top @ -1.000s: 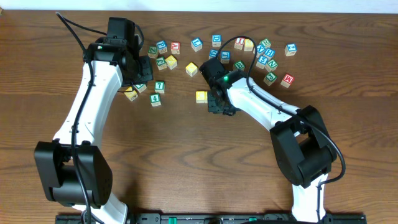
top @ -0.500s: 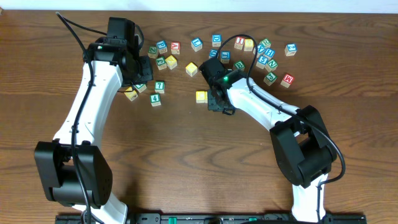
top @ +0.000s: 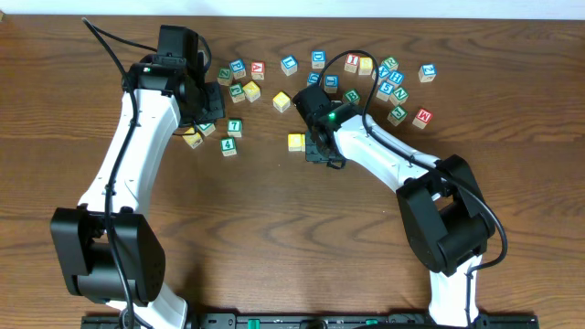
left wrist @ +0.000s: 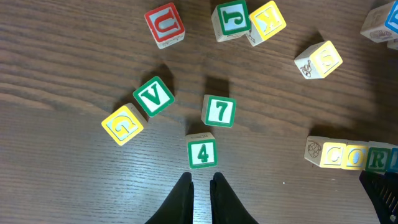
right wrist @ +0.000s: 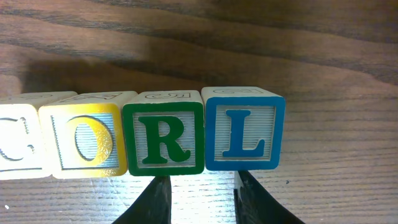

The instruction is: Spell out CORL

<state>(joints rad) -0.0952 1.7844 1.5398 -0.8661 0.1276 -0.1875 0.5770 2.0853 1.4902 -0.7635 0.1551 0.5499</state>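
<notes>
The four task cubes stand in one row on the counter (right wrist: 323, 56), near its middle. Their faces read C (right wrist: 17, 144), O (right wrist: 87, 144), R (right wrist: 163, 138), L (right wrist: 244, 132), and each cube touches the next side to side. In the right wrist view the frame edge cuts off the left part of the C cube. Beyond the L end the counter is bare.

The right tool (right wrist: 202, 200) sits directly in front of the R and L cubes. Its fingers are parted by a modest gap and grip nothing (only lit counter shows between them). From overhead this tool covers most of the row, leaving one yellow cube exposed at its end.

The left tool (left wrist: 201, 182) is closed to a thin slit and is empty. The "4" cube (left wrist: 202, 154) lies just ahead of its fingertips, with the "7" cube (left wrist: 219, 112) beyond.

Loose cubes crowd the far side of the counter. The near side, toward the arm bases, is open wood.
</notes>
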